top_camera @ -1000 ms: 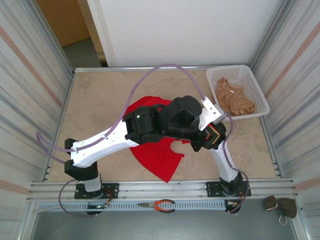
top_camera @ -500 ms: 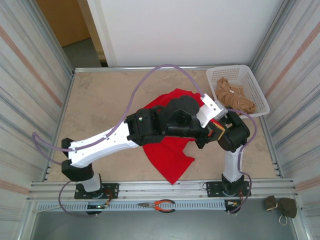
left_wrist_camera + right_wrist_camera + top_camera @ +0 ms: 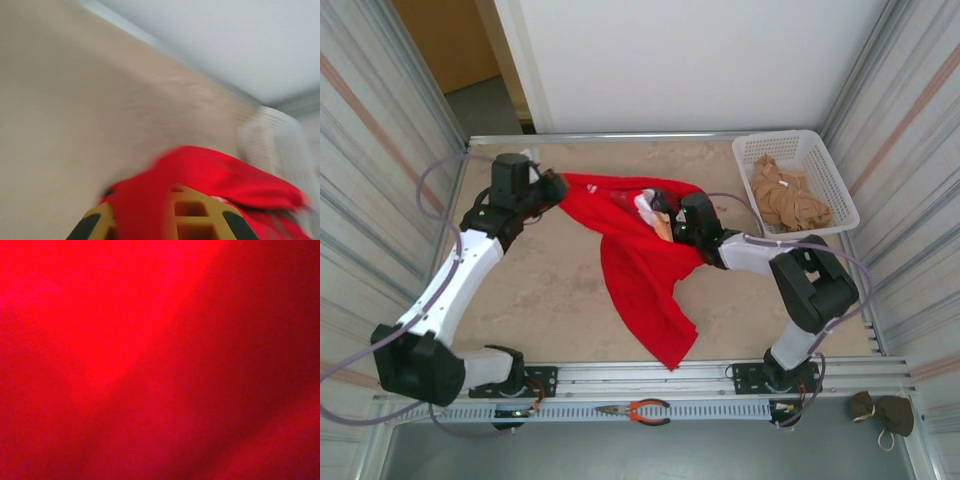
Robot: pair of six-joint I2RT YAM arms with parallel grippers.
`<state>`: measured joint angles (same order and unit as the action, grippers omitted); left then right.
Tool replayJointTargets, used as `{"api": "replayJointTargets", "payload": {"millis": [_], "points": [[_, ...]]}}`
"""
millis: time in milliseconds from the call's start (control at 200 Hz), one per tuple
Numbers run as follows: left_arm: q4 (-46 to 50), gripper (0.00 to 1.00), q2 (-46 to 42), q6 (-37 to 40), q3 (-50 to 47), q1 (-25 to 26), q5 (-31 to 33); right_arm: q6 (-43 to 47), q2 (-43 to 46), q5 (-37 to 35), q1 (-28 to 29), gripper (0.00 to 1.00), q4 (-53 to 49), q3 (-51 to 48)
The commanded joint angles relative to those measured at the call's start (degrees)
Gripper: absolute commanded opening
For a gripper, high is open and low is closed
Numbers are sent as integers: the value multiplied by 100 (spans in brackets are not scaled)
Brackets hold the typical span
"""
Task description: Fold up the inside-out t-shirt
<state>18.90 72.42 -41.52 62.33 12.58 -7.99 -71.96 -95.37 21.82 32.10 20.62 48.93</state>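
**Ana:** Which step was in hand?

**Ben:** The opening-out, I judged. No fold was laid yet. The red inside-out t-shirt (image 3: pixel 635 275) hung as a band between the two hands, well left of the white basket (image 3: pixel 840 185). Its long tail trailed down across the bench (image 3: pixel 540 290) toward the side away from the basket.

**Ana:** And the hands?

**Ben:** The left hand (image 3: pixel 548 190) was far out from the basket. It was clamped on one end of the cloth, and in its wrist view red fabric ran between the yellow fingers. The right hand (image 3: pixel 672 222) sat nearer the basket, buried in the shirt. Its camera was smothered in red, so I could not tell how far its fingers were apart.

**Ana:** What did the next move call for?

**Ben:** Probably lowering the taut edge so the body lay flat on the bench, clear of the basket and its tan garment (image 3: pixel 788 200). After that, turning it right side out.

**Ana:** Any writing?

**Ben:** None legible. There was a pale patch beside the right hand, too small to read.
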Motion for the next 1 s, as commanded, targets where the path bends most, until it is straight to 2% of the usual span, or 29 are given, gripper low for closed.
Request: {"api": "replayJointTargets", "payload": {"millis": [0,135,296,341,406,426,471,561,686,751,997], "points": [[-482,0,413,-655,-602,-619,-655,543,909,81,-148,0,-612,121],[-357,0,1331,-298,-498,-729,-618,1000,1598,40,-256,0,-1483,679],[-584,0,2123,111,-129,-480,-1084,1548,1915,-196,-315,0,-2173,1388],[-459,15,2212,309,60,-352,-1123,1552,1917,-192,-355,0,-2141,1435],[-338,46,2176,554,257,-166,-1107,1410,1867,-129,-424,0,-1896,1411],[-329,53,2129,601,278,-112,-1113,1372,1831,-90,-438,0,-1832,1416],[-330,64,1965,666,303,-8,-1094,1318,1736,-15,-448,0,-1767,1449],[-330,78,1469,712,223,150,-1009,1402,1555,129,-426,0,-1703,1490],[-428,89,716,659,0,285,-994,2072,1144,524,-350,0,-2439,1803],[-574,92,497,649,-71,354,-1061,2397,962,593,-226,0,-2745,1855],[-1090,93,769,927,375,732,-2135,3108,661,803,258,0,-2992,1790]]}}
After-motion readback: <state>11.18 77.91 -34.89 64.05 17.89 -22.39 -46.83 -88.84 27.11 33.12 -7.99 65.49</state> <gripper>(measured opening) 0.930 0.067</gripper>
